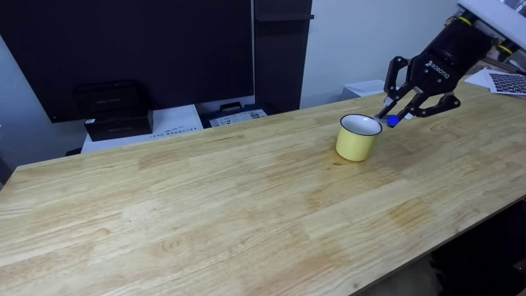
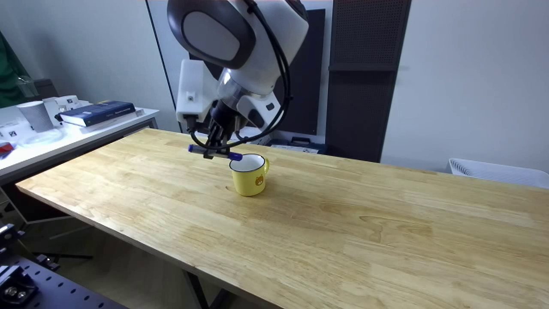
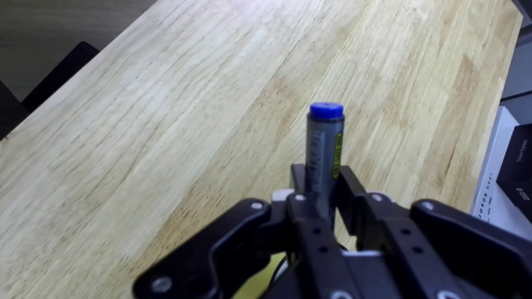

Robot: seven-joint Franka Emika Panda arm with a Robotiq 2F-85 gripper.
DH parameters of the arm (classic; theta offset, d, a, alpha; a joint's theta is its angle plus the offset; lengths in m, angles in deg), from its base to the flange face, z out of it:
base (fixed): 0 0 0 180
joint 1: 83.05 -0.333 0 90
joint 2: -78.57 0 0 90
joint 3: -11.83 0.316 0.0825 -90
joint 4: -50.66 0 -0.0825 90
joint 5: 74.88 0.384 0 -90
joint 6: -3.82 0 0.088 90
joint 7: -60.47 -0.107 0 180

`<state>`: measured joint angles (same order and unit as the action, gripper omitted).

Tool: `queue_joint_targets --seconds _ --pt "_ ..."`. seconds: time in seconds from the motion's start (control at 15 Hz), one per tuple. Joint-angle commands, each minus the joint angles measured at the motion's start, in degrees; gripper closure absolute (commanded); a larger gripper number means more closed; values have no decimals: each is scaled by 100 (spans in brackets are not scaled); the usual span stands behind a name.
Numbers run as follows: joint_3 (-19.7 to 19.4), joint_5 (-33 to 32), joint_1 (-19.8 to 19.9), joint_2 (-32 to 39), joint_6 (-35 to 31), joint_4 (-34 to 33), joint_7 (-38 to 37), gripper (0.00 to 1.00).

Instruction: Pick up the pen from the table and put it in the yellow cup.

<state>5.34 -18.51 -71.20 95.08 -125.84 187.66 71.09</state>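
Observation:
The slim pen, grey with blue ends, shows in both exterior views (image 1: 393, 120) (image 2: 235, 156) and in the wrist view (image 3: 325, 145). My gripper (image 1: 386, 119) (image 2: 210, 153) (image 3: 321, 176) is shut on the pen's middle and holds it above the table (image 1: 205, 205) (image 2: 343, 236) (image 3: 208, 124). The pen lies crosswise in the jaws, near level. The yellow cup (image 1: 355, 144) (image 2: 248, 181) stands upright, with the pen's one blue end close to its rim. In the wrist view the cup (image 3: 259, 279) is mostly hidden behind the gripper.
White sheets with a black checkered print lie at the table's far end. White and black boxes (image 1: 119, 126) and a dark case (image 1: 236, 115) stand behind the back edge. A side desk holds a book (image 2: 98, 112) and a grey cup (image 2: 36, 116). A white basket (image 2: 497, 172) stands behind the table.

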Motion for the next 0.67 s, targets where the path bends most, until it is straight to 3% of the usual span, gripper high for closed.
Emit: queue_joint_targets --seconds 0.0,0.6 --pt "-19 238 74 273 248 -361 210 95" --pt "-8 283 175 1051 481 -1175 114 95"
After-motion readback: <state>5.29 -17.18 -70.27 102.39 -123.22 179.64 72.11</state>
